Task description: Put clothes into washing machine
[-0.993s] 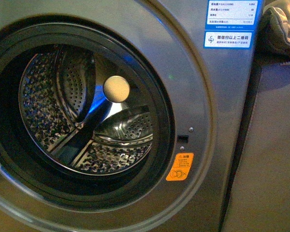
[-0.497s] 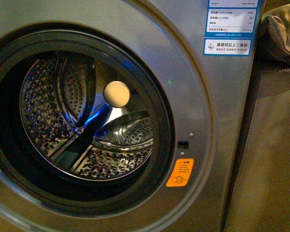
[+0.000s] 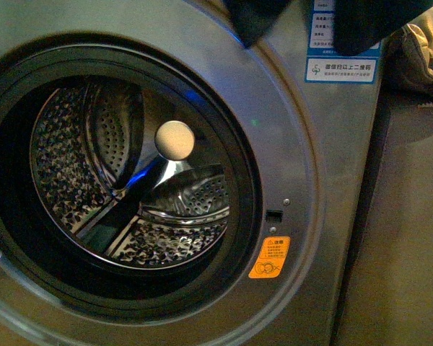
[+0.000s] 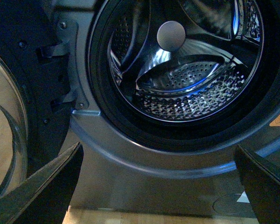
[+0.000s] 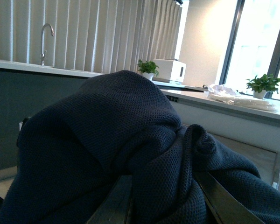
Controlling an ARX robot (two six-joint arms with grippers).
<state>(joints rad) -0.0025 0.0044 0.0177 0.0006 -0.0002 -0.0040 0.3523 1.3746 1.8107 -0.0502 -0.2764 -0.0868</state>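
The washing machine (image 3: 303, 166) is a grey front-loader with a black-rimmed porthole and a steel perforated drum (image 3: 130, 187), which holds nothing. The dark navy clothes (image 3: 346, 25) hang into the top of the front view, over the blue-white label. In the right wrist view my right gripper (image 5: 161, 205) is shut on the clothes (image 5: 126, 140), which drape over both fingers. My left gripper (image 4: 161, 186) is open and holds nothing, below the porthole's lower rim (image 4: 177, 140). Neither gripper shows in the front view.
The machine's open door (image 4: 18, 93) stands beside the porthole in the left wrist view. A beige-olive cloth (image 3: 422, 50) lies on the cabinet to the right of the machine. An orange sticker (image 3: 269, 257) sits at the lower right of the porthole.
The dark clothes have come into the top of the front view and now cover part of the blue-white label. The camera has barely shifted.
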